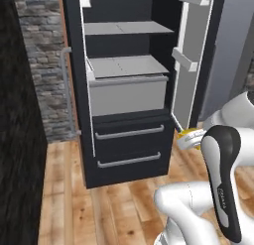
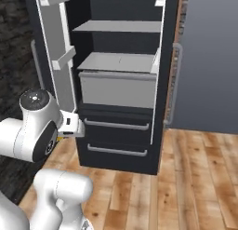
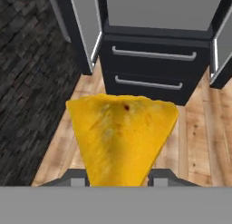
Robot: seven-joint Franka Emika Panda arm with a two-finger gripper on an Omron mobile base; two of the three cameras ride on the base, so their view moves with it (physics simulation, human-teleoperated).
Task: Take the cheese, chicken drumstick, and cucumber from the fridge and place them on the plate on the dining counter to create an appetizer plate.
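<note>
Yellow-orange cheese (image 3: 121, 139) is sitting wedged between the jaws (image 3: 118, 177), wide end poking out ahead of them, narrow end pinched down at the fingertips (image 3: 74, 177). So the jaws are clenching on the cheese, w/ the fridge (image 3: 154, 60) standing well ahead of them, doors open, two dark drawers facing the hand.

In the left base view a sliver of yellow (image 1: 191, 138) is peeking out by the wrist, just below the white door bins (image 1: 184, 59).

Risks from here, judging by the pics:

- Grip is looking thin. The jaws are biting only the tapered tip, most of the wedge is hanging out front. A fast swing or hard stop could be twisting it loose, and it would be dropping to the wooden floor (image 3: 199, 128) beneath the jaws.
- Wedge faces are slanting, so squeeze may be pushing the block forward, out of the pinch.
- Right-hand door is standing out ahead of the hand. Turning away w/o backing off first could be clipping that door or its bins.
- Shelves (image 1: 126, 65) are looking bare from both base cams; drumstick and cucumber could be hiding in the grey drawer (image 1: 128, 94), can't tell.
- Plate and dining table are somewhere behind, so a long carry is coming.
</note>
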